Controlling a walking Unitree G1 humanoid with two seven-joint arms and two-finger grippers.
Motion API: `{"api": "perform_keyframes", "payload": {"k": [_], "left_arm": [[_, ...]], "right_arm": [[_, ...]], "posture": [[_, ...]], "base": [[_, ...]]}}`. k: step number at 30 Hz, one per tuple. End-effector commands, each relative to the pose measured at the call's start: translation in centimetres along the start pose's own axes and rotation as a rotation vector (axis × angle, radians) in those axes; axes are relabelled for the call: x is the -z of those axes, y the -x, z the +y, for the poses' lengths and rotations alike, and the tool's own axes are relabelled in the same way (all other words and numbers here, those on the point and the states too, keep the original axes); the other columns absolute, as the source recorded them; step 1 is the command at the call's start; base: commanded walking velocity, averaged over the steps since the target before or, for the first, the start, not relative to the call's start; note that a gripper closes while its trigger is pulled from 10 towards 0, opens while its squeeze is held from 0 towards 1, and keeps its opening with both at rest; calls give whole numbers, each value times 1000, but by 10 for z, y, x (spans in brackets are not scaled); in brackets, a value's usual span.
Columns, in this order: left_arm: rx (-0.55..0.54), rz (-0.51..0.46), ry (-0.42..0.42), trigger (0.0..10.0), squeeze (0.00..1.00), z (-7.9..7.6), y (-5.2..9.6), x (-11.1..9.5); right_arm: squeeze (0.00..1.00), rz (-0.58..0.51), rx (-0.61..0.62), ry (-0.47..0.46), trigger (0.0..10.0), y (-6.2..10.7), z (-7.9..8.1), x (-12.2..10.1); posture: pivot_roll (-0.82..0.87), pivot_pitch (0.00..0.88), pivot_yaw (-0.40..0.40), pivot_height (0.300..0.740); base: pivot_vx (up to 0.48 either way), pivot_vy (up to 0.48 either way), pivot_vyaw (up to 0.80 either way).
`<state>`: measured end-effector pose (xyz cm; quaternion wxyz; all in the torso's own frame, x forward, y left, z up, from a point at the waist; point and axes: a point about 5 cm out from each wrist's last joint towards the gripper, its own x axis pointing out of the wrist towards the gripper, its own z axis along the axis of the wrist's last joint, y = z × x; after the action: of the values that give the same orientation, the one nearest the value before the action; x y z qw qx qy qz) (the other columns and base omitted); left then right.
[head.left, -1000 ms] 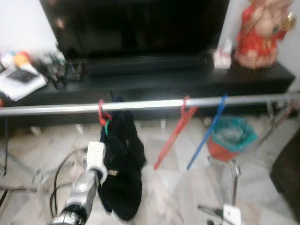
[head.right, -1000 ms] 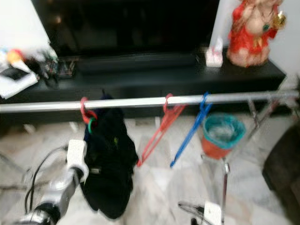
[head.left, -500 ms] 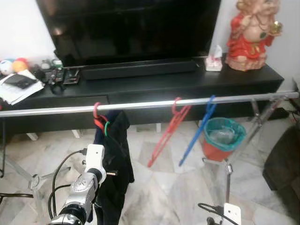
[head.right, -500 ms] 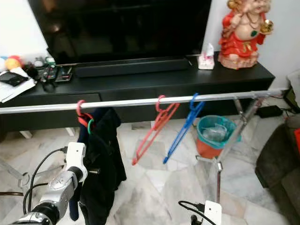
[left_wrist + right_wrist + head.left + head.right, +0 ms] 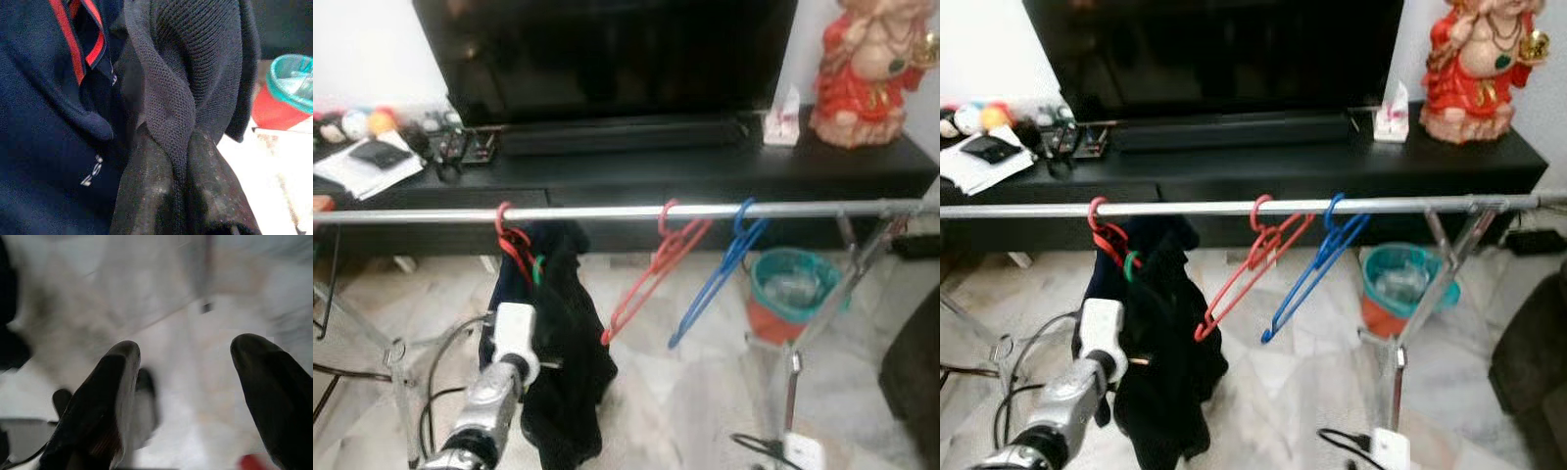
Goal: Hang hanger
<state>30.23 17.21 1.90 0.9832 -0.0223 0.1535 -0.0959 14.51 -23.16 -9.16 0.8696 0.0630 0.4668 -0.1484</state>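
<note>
A silver rail (image 5: 607, 211) crosses the view in front of me. At its left end hangs a red hanger (image 5: 514, 245) with a green hook (image 5: 537, 266) beside it, and both carry a dark garment (image 5: 563, 362). An empty red hanger (image 5: 651, 274) and a blue hanger (image 5: 715, 274) hang further right. My left arm (image 5: 504, 367) reaches up into the garment. In the left wrist view my left gripper (image 5: 181, 196) is shut on a fold of the dark garment (image 5: 186, 88). My right gripper (image 5: 183, 382) is open over the blurred floor, with nothing between its fingers.
Behind the rail stands a black TV console (image 5: 705, 171) with a TV (image 5: 607, 59) and a red statue (image 5: 871, 69). A teal-lined red bin (image 5: 793, 294) sits near the rack's right leg (image 5: 822, 313). Cables (image 5: 440, 352) lie on the floor at the left, and a dark sofa (image 5: 915, 372) is at the right.
The whole view has shifted, so the camera moved. My left arm stays against the dark garment, which now hangs more bunched. The empty hangers sit at a slightly different angle.
</note>
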Motion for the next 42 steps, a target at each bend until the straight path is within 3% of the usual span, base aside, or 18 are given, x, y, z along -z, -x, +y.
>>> {"api": "perform_keyframes", "payload": {"k": [1, 15, 26, 36, 42], "left_arm": [[-22, -31, -43, 10000, 0, 9, 1, -7], [-63, -33, -62, 10000, 0, 12, -1, -11], [-135, -60, -85, 10000, 0, 25, -3, -24], [-10, -90, -135, 10000, 0, 7, -17, -45], [-6, -108, -135, 10000, 0, -4, -26, -57]], "right_arm": [[0, 7, -32, -13, 10000, 0, 8, 2], [0, 4, -35, -9, 10000, -2, 9, -6], [0, 11, -50, 11, 10000, -2, 22, -4], [0, 13, -49, 20, 10000, -2, 23, -2], [0, 14, -36, 16, 10000, -1, 14, 2]], "posture": [[-12, 0, 49, 740], [-14, 0, 40, 740], [-16, 0, 36, 740], [-23, 0, 38, 740], [-24, 0, 41, 740]], "base": [[0, -296, 0], [0, 0, 0], [0, 0, 0], [0, 0, 0], [0, 0, 0]]}}
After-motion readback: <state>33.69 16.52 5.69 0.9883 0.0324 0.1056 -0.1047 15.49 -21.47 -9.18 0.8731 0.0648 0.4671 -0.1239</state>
